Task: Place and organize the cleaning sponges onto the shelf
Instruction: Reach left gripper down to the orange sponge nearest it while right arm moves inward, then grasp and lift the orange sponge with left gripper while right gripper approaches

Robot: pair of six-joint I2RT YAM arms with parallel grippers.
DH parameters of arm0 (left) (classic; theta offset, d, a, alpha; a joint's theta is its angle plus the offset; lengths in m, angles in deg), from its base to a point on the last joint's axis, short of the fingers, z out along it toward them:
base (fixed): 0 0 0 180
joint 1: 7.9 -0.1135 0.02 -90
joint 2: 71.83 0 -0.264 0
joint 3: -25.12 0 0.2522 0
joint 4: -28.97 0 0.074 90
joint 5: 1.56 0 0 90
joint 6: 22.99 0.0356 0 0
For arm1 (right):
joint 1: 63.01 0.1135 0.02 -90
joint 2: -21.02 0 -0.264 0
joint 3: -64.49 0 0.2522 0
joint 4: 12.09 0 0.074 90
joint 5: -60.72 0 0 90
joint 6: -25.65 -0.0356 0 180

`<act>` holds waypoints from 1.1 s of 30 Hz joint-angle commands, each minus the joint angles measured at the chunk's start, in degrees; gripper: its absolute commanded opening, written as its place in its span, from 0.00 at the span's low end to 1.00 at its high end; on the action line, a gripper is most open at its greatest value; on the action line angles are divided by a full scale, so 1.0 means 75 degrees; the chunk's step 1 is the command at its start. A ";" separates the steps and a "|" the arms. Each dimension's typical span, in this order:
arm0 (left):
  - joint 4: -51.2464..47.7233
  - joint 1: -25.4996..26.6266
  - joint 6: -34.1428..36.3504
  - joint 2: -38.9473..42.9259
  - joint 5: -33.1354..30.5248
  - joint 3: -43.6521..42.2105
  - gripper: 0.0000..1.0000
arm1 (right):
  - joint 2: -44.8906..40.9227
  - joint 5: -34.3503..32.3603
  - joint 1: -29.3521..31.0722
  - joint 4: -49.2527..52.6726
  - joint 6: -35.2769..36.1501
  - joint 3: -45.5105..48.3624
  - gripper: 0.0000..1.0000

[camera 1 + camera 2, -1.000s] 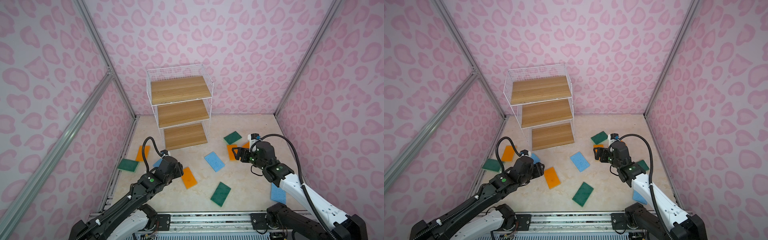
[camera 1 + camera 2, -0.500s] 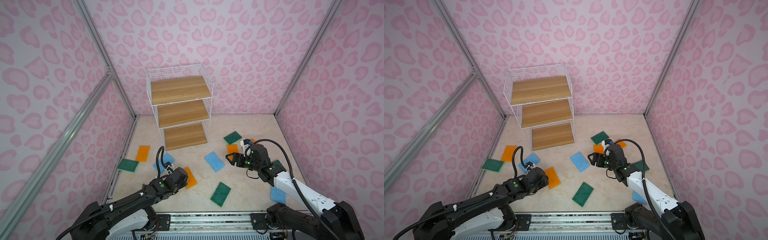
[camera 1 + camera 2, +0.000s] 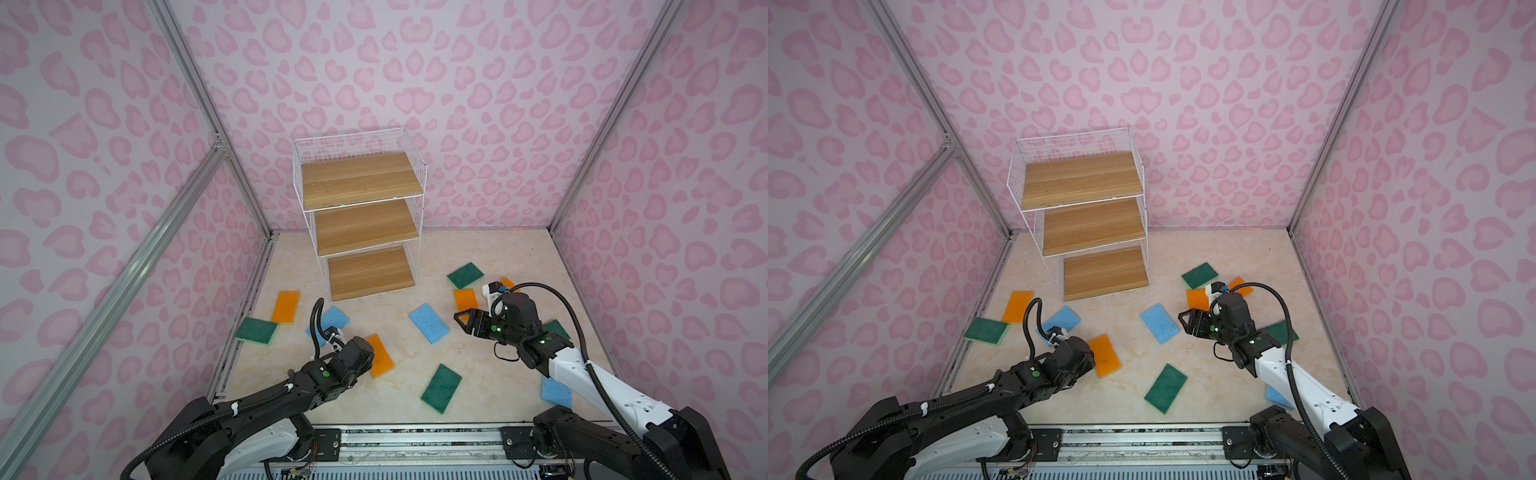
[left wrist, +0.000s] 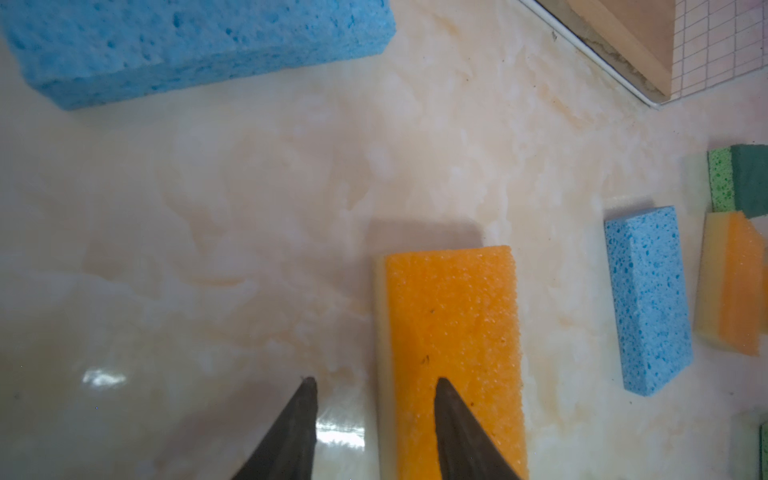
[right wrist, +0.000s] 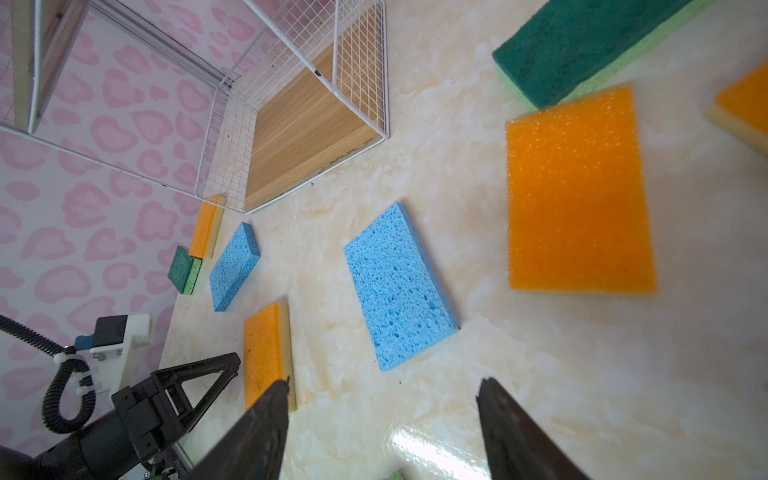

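Picking looks to be the step in hand: the left gripper (image 4: 374, 384), jaws half apart and empty, straddles a long edge of an orange sponge (image 4: 453, 324) on the floor (image 4: 249, 208), the right gripper (image 5: 382, 384) hangs spread wide and empty near a light blue sponge (image 5: 399, 286), so next each likely needs to pinch, lift and carry to the bare shelf (image 3: 359, 178).

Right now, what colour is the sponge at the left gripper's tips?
Orange sponge, cream layer along one edge; clearest in the left wrist view.

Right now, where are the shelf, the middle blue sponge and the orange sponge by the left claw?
shelf (image 3: 359, 180): in a top view, top board.
middle blue sponge (image 3: 429, 323): in a top view, upper face.
orange sponge (image 4: 449, 316): left wrist view, orange face.
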 commanded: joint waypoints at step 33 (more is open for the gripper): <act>0.1816 -0.1840 0.1706 0.0038 0.1727 0.0482 0.04 | 0.1436 0.1009 0.1557 -0.1498 -0.0847 -0.0834 0.73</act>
